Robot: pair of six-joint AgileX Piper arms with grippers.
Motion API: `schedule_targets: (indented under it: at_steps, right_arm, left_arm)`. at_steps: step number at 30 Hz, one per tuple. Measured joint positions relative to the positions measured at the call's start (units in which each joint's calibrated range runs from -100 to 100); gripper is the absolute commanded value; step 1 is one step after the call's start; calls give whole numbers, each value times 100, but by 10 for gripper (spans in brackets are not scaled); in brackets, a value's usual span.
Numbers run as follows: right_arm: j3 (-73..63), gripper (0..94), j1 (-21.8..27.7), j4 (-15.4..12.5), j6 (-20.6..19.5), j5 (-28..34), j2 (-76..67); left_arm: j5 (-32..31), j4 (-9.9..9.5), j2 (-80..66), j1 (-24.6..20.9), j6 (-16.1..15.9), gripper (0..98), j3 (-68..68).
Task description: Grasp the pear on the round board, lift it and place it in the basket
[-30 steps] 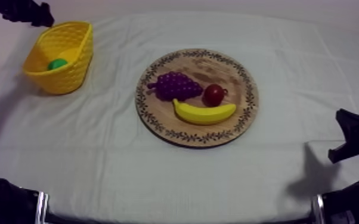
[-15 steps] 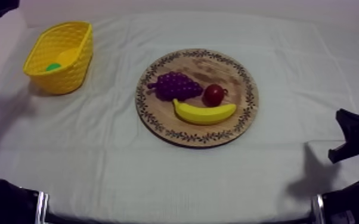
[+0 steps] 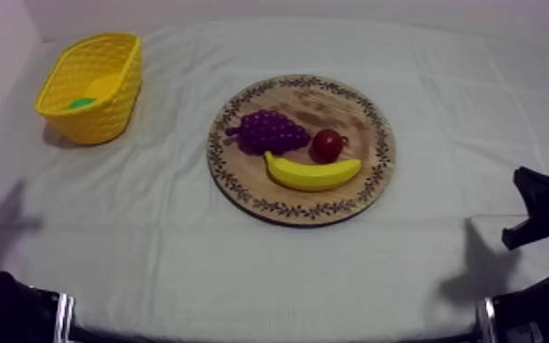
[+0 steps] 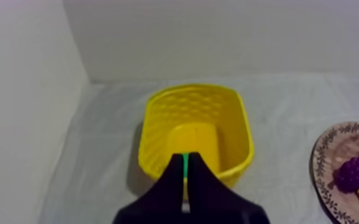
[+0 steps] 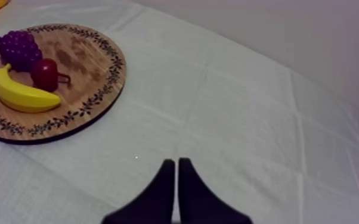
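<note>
Grey-white clothed tabletop (image 3: 242,274): the round wooden board with patterned rim (image 3: 380,169) carries purple grapes (image 3: 269,130), yellow banana (image 3: 312,171) and small red fruit (image 3: 327,145). The yellow woven basket (image 3: 105,119) holds the green pear (image 3: 82,103); placement judged complete. Left jaws closed, empty, facing the basket: withdraw clear of its rim. Right jaws closed, empty. Nothing obstructs.

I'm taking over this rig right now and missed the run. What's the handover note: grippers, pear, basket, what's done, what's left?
Left gripper: shut on nothing, pointing at the yellow basket from outside it.
Right gripper: shut on nothing, over the cloth beside the wooden board.
Pear: lying inside the basket, off the board. The board holds the grapes, banana and small red fruit.
Done: pear is in the basket.
Left: nothing of the task, as far as I can see.
</note>
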Motion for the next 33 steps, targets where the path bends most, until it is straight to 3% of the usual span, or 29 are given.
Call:
schedule_targets:
  at_steps: [7,9,13,16,21,24,29,33]
  right_arm:
    - [0,3,0,0,0,0,0]
    - [0,3,0,0,0,0,0]
    - [0,3,0,0,0,0,0]
    - [0,3,0,0,0,0,0]
    - [0,3,0,0,0,0,0]
    - [0,3,0,0,0,0,0]
    - [0,3,0,0,0,0,0]
    - [0,3,0,0,0,0,0]
  left_arm:
    - [-663,-28,-1315,-96,96,0,1833]
    - [-765,-118,-1707,-87,158,0,2352]
    - [-581,-371,-2359,-63,281,0,3071]
    - [-501,-452,-2754,-75,229,0,3260]
    - [-143,-452,-3263,-82,-75,0,3261]
    - [-143,-447,-3397,-82,-94,0,3268]
    - [-143,-447,-3433,-75,229,0,3281]
    - [-143,-447,-3432,-75,773,0,3281]
